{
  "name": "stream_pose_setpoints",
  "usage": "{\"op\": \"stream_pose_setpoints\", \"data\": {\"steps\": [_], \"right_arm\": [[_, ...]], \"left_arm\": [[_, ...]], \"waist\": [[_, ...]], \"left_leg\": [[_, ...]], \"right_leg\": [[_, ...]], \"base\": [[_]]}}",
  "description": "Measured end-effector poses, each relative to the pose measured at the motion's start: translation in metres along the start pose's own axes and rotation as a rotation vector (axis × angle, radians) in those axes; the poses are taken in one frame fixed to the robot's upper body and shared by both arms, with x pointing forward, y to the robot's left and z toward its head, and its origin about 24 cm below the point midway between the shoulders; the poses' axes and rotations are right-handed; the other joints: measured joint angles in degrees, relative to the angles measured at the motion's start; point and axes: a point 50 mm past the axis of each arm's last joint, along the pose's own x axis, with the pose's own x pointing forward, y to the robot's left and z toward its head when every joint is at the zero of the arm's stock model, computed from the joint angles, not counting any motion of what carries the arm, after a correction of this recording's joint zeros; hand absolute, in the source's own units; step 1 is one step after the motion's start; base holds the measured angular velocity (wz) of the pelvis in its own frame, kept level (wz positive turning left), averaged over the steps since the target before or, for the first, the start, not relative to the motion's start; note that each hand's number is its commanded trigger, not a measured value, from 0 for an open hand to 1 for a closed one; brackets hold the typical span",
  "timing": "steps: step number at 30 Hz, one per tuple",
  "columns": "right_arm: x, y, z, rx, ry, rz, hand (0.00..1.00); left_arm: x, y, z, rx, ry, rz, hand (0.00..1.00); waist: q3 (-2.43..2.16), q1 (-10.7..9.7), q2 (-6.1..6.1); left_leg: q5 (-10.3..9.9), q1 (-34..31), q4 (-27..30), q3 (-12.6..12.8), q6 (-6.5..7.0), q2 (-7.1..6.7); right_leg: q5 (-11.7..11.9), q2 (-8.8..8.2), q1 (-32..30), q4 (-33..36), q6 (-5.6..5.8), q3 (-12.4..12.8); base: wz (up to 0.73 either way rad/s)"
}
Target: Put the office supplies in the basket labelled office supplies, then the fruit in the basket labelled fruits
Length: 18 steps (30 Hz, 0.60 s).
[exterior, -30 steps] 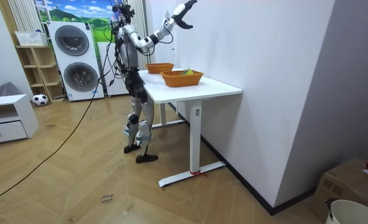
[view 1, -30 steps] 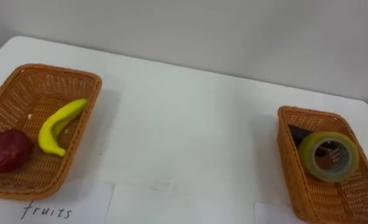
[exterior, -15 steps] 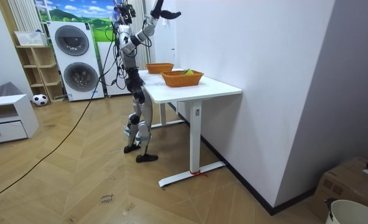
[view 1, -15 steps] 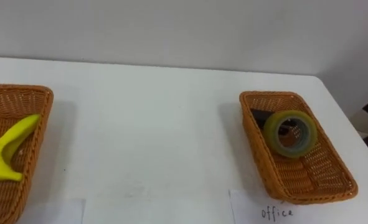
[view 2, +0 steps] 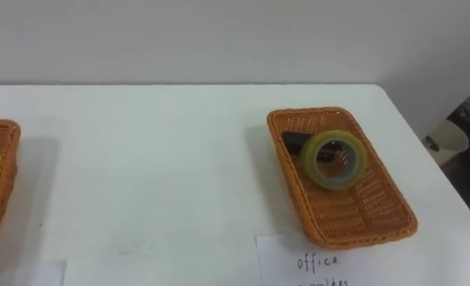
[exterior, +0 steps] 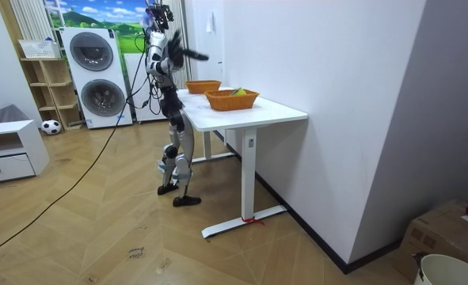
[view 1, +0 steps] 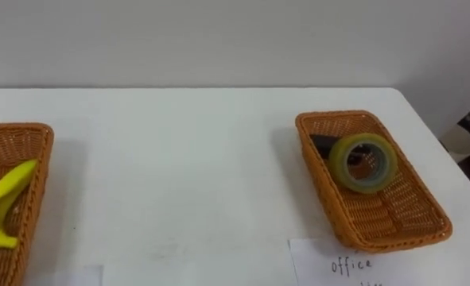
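The tape roll (view 1: 363, 163) lies in the office basket (view 1: 394, 213). Well to its left, the banana (view 1: 0, 200) rests in the fruit basket (view 1: 16, 147). A raised robot hand (exterior: 204, 57), whose grip I cannot tell, could knock the office basket if it drops carelessly.

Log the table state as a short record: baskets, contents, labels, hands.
table: white tabletop
left basket: brown woven wicker basket, holds a curved yellow banana
right basket: brown rectangular wicker basket, holds a yellowish translucent tape roll partly covering a dark object
label: white handwritten paper slip in front of the right basket
hand: one outstretched hand in the room view, which side and fingers unclear
sorted: every item seen lies in a basket
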Motion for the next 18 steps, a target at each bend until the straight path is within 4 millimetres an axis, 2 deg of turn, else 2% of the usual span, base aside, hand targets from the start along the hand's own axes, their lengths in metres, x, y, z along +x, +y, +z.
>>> {"op": "stream_pose_setpoints", "data": {"steps": [4, 11, 12, 14, 16, 17, 18], "right_arm": [[0.005, -0.031, -0.035, 0.055, 0.214, -0.173, 0.0], [-0.001, -0.071, -0.088, -0.048, 0.401, -0.349, 0.0], [-0.005, -0.081, -0.101, -0.073, 0.448, -0.37, 0.0], [-0.016, -0.095, -0.121, -0.108, 0.522, -0.395, 0.0], [-0.04, -0.109, -0.149, -0.192, 0.617, -0.365, 0.0], [-0.052, -0.113, -0.163, -0.24, 0.67, -0.333, 0.0], [-0.056, -0.117, -0.168, -0.263, 0.696, -0.324, 0.0]], "left_arm": [[-0.002, 0.001, -0.002, 0.003, 0.004, 0.002, 0.0], [-0.003, -0.001, 0.0, 0.01, 0.02, -0.028, 0.0], [-0.003, -0.002, 0.001, 0.011, 0.021, -0.033, 0.0], [-0.004, -0.005, 0.002, 0.01, 0.025, -0.05, 0.0], [-0.004, -0.007, 0.001, 0.011, 0.035, -0.068, 0.0], [-0.004, -0.008, 0.001, 0.015, 0.034, -0.082, 0.0], [-0.005, -0.01, 0.001, 0.015, 0.034, -0.087, 0.0]], "waist": [[-0.05, -0.46, 0.53], [-0.08, -0.55, 0.67], [-0.24, -0.29, 0.97], [-0.21, 0.09, 1.02], [-0.43, 0.53, 1.62], [-0.41, 0.75, 1.83], [-0.37, 0.81, 1.93]], "left_leg": [[0.0, -1.06, 0.2, 0.1, -0.11, -0.1], [0.06, -1.17, 0.25, -0.39, -0.15, -0.11], [0.06, -1.19, 0.18, -0.58, -0.15, -0.09], [0.06, -1.22, 0.11, -0.58, -0.15, -0.13], [0.05, -1.04, 0.1, -0.46, -0.15, -0.2], [0.05, -0.85, 0.21, -0.25, -0.16, -0.18], [0.05, -0.8, 0.19, -0.21, -0.16, -0.19]], "right_leg": [[-0.12, 0.07, -1.0, 0.01, -0.08, 0.16], [-0.3, -0.16, -0.95, 0.5, -0.11, -0.14], [-0.31, -0.19, -0.88, 0.22, -0.09, -0.16], [-0.33, -0.15, -0.92, 0.41, -0.06, -0.19], [-0.55, -0.11, -1.06, 0.85, -0.07, -0.1], [-0.55, -0.04, -1.0, 0.86, -0.08, -0.08], [-0.55, -0.04, -0.99, 0.87, -0.08, -0.11]], "base": [[-0.02], [0.04], [0.05], [0.0], [-0.03], [-0.06], [-0.04]]}}
